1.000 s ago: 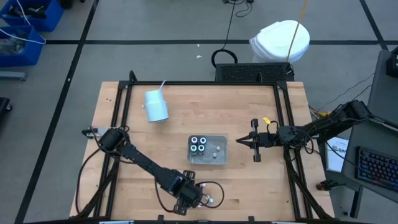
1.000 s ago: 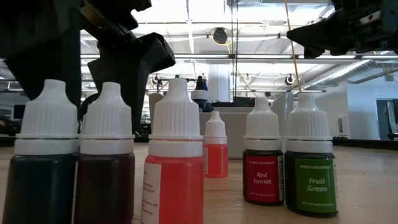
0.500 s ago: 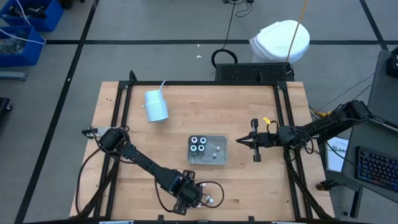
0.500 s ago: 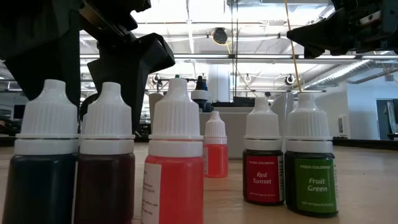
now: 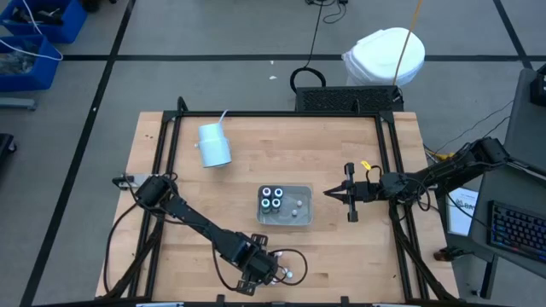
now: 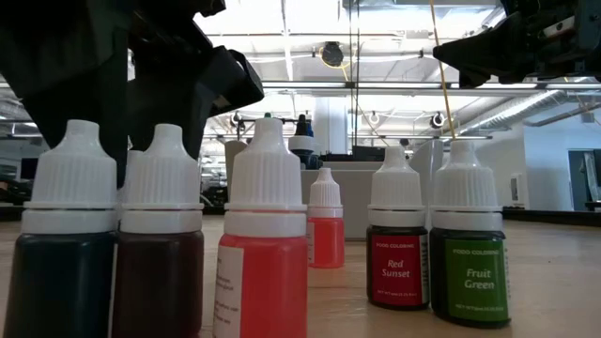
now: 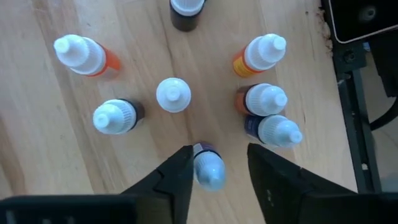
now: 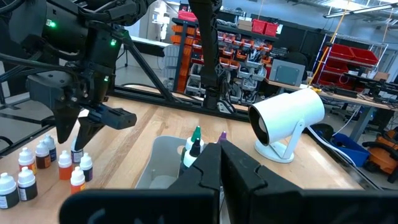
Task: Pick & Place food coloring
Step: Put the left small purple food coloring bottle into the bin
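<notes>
The wooden table (image 5: 281, 170) stands on a grey floor marked with dark lines; shelving shows in the room behind. At its near edge the left gripper (image 7: 217, 171) straddles 1 food coloring bottle (image 7: 208, 168), fingers not visibly touching it. The right gripper (image 5: 331, 195), closed and empty, hovers beside the clear tray (image 5: 285, 206).

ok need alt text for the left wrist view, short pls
Looking down past the left hand, its two dark fingers straddle a small white-capped food coloring bottle standing on the wooden table. Seven more white-capped bottles stand around it, some with orange bodies, and a dark frame rail runs along the table edge.
</notes>
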Controlling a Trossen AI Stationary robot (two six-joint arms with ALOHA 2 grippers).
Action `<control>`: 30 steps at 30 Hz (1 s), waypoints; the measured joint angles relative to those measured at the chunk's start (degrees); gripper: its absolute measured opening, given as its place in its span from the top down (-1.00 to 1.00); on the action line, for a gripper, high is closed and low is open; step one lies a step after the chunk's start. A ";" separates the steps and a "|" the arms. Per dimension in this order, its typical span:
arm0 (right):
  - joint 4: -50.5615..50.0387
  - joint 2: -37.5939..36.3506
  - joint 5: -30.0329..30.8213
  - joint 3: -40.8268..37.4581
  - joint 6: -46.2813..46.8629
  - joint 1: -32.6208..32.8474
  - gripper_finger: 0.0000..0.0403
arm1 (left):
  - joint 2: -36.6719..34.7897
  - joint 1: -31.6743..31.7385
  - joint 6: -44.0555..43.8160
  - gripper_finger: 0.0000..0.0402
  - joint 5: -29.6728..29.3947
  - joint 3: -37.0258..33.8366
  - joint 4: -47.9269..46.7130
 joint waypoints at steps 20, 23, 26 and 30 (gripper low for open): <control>-0.02 0.02 0.00 0.00 0.00 -0.01 1.00 | -1.07 0.15 2.02 0.89 -1.75 4.32 -6.38; -0.06 0.02 0.02 0.00 0.01 0.00 1.00 | -1.11 0.11 2.97 0.97 -2.10 6.85 -8.96; -0.02 0.02 0.02 0.00 0.01 0.00 1.00 | -1.11 0.12 3.65 0.94 -3.29 8.93 -10.53; -0.03 0.02 0.01 0.00 0.01 0.01 1.00 | -1.11 0.33 2.34 0.81 -3.54 9.86 -11.15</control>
